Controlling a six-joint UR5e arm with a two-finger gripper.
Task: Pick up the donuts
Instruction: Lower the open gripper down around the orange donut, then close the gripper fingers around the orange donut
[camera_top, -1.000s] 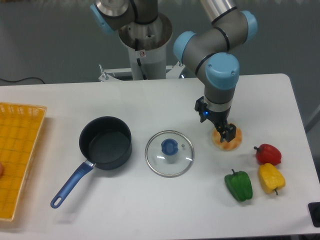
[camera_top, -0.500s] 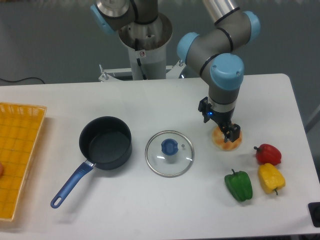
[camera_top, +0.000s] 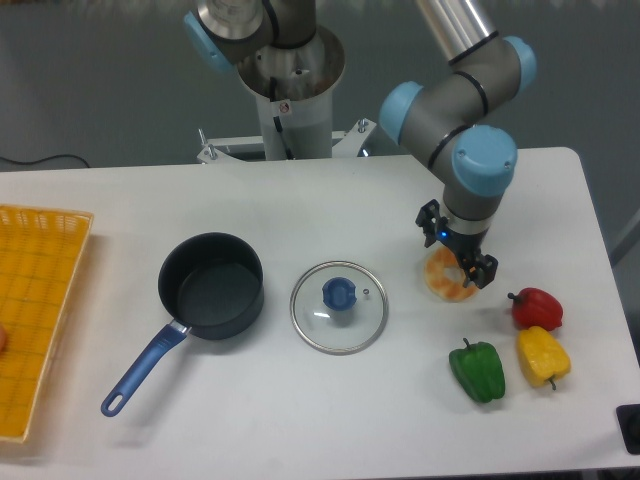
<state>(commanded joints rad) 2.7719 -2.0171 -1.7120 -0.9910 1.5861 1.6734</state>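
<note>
The donuts (camera_top: 445, 276) are one orange-tan ring with pale patches, lying on the white table (camera_top: 300, 400) right of centre. My gripper (camera_top: 470, 266) points down over the ring's right edge, and its dark fingers (camera_top: 484, 270) cover that side. The ring's left half and hole show. From this angle I cannot see whether the fingers touch or grip the ring, nor how wide they stand.
A glass lid (camera_top: 339, 306) with a blue knob lies left of the donut. A dark pot (camera_top: 211, 284) with a blue handle sits further left. Red (camera_top: 537, 307), yellow (camera_top: 543, 357) and green (camera_top: 477, 370) peppers lie right and in front. A yellow basket (camera_top: 35, 300) is at the left edge.
My arm and gripper have shifted to the right, from above the ring's middle to its right edge. The ring has stayed in the same place, with more of its hole visible.
</note>
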